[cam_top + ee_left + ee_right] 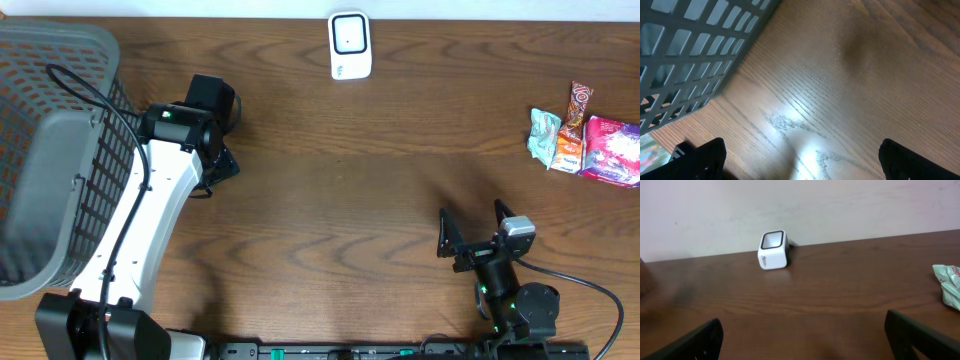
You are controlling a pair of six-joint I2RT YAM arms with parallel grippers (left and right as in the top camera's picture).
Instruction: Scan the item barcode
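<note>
Jaws on both sides are spread wide with nothing between them, so neither arm has hold of anything.

Overhead first: the left gripper [218,168] sits low over the table [330,200], just beside the grey basket [60,150] on the left. The right gripper [472,222] is near the front edge on the right, fingers aimed at the far side. The scanner [350,45] stands at the far edge, about mid-table, with its long axis running near to far and its dark-framed window at the far end. The snacks [585,140] are bunched at the right edge, well apart from both grippers. There's a teal pack [545,137], a bar [574,125] with its long axis roughly near to far and slightly tilted, and a pink pack [612,150] cut off by the frame.

Left wrist: the left gripper [805,165] shows just two dark fingertips at the bottom corners with bare wood between them. The basket [690,50] wall fills the upper left.

Right wrist: the right gripper [807,345] looks the same, with tips far apart and only table between. It looks straight at the scanner [773,250], which sits against the wall [800,210] with its window tilted up. A bit of the teal pack [949,285] pokes in at the right edge.
</note>
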